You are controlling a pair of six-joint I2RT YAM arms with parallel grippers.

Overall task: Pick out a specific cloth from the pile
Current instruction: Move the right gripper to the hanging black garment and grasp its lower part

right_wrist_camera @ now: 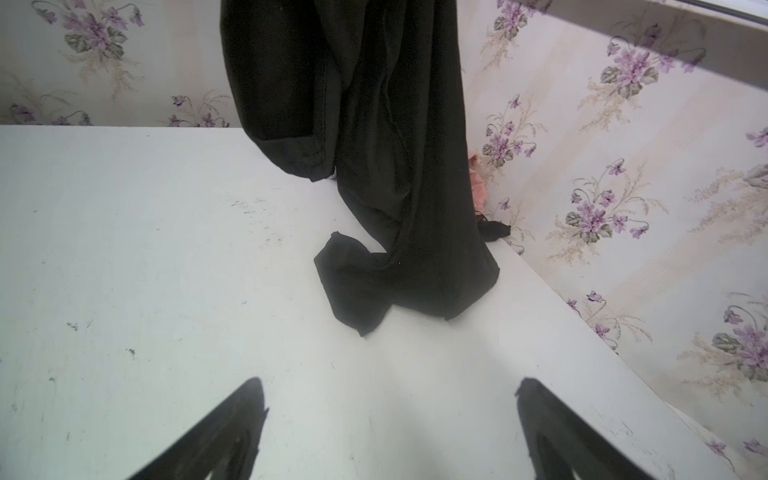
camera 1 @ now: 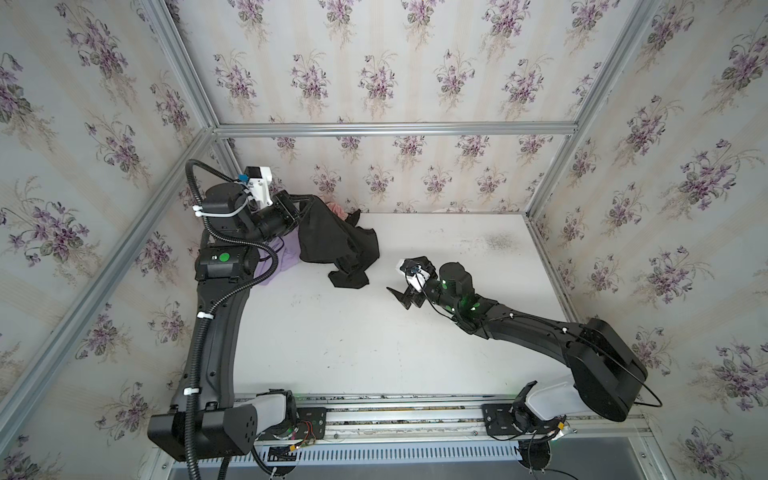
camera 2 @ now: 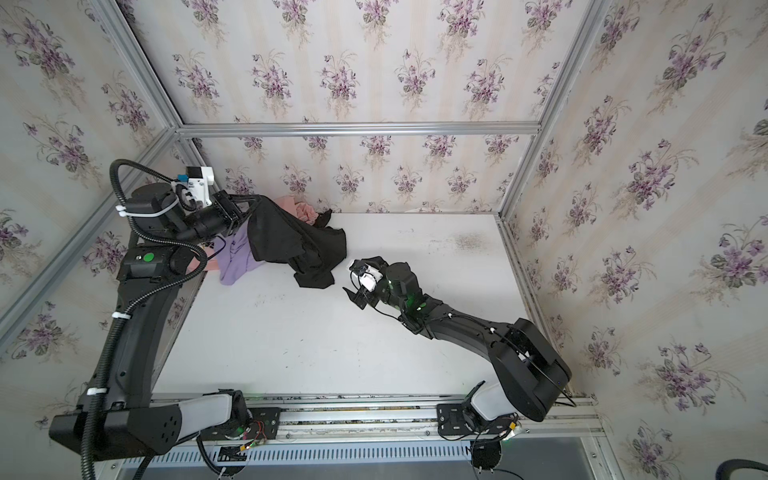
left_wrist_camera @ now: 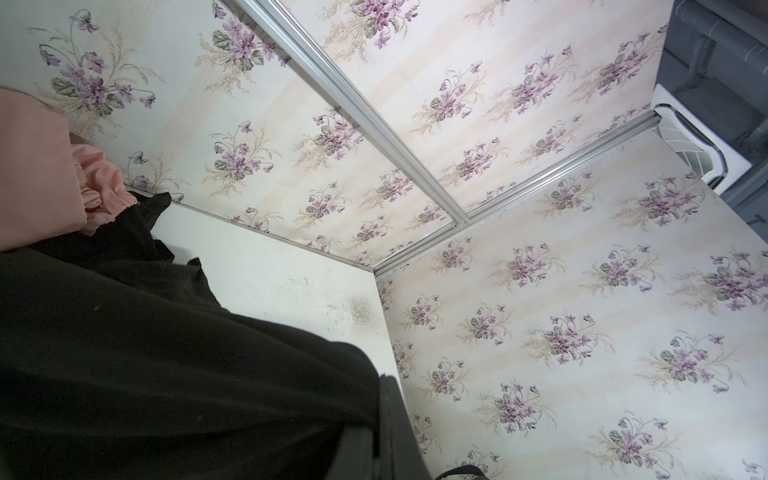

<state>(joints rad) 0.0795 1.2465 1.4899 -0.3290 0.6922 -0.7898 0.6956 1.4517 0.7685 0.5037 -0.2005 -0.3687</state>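
Cloth [camera 1: 336,243] hangs from left gripper [camera 1: 308,200] above pile [camera 1: 286,254] in the back-left corner of table [camera 1: 374,345], its lower end on the table; right gripper [camera 1: 399,297] sits apart, to its right.

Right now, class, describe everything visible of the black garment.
The black garment is soft, matte, plain fabric with a cuffed sleeve. It hangs creased from the left gripper, whose jaws are shut on its top, beside the lilac garment and pink garment. Its lower end trails crumpled on the white table.

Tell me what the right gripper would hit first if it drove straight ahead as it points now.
Most likely the black cloth: its trailing end lies on the table dead ahead of the open right gripper, with only bare surface between. Depth is unclear, so it might touch the table first.
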